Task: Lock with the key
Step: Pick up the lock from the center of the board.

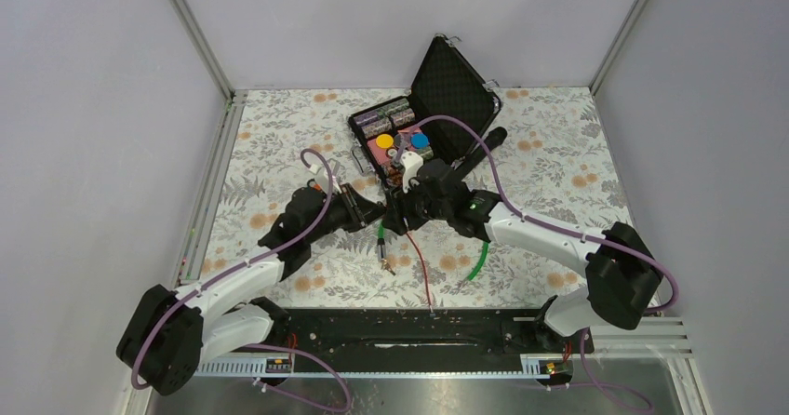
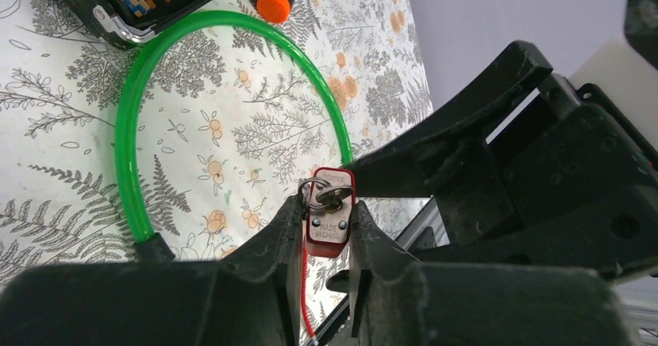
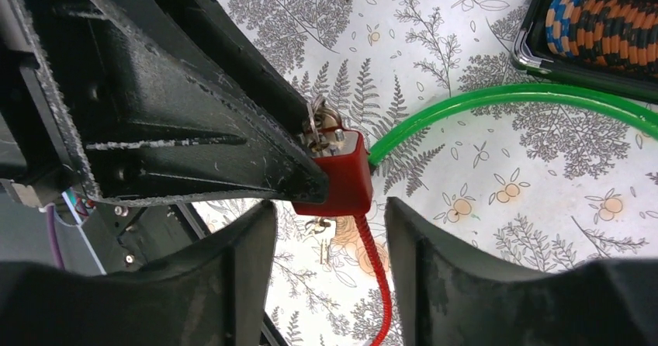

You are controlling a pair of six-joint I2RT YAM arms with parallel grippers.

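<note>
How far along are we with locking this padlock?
Done: the left end effector clamps the red padlock, and the key looks seated in it. In hand: the right end effector sits open around it. Remaining: gripping and turning the key. I cannot tell whether it is already turned.

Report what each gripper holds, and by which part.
Left gripper clamps the red padlock by the sides of its body. Right gripper is open, holding nothing.
</note>
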